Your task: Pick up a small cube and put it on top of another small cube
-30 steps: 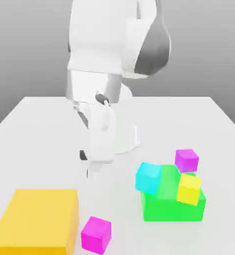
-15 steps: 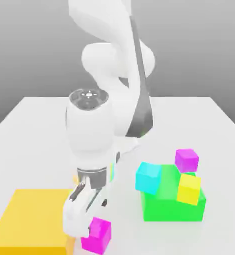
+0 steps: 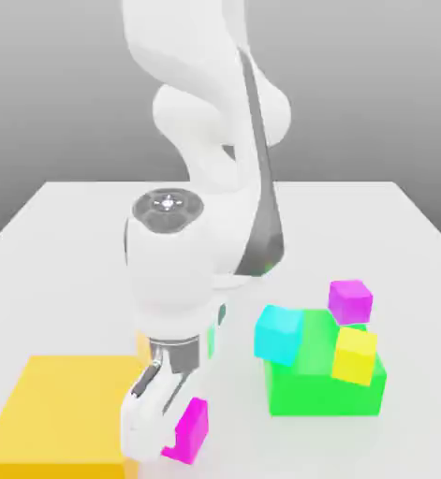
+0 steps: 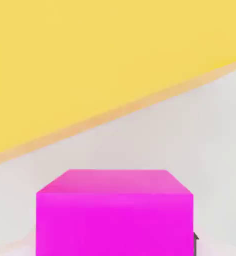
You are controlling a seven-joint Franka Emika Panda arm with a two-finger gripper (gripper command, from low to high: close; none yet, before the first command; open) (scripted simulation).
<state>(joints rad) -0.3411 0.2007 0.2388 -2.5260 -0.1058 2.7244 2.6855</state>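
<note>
The small cube (image 3: 195, 428), bright pink-magenta, sits at the table's front edge just to the exterior view's right of the big yellow block (image 3: 60, 416). My gripper (image 3: 170, 440) has come down over it and is shut on it, one white finger hiding the cube's near side. In the hand view the small cube (image 4: 114, 215) sits between the jaws, with the big yellow block (image 4: 89, 65) beyond it. A more violet-purple small cube (image 3: 350, 300) stands apart on the table behind the green block.
A large green block (image 3: 322, 379) lies at the exterior view's right, with a cyan cube (image 3: 280, 334) and a small yellow cube (image 3: 355, 355) leaning on it. The white table (image 3: 65, 243) stretches back to the arm's base.
The arm swung forward and down beside the yellow block, and the jaws, open half a second ago, have closed on the pink-magenta cube.
</note>
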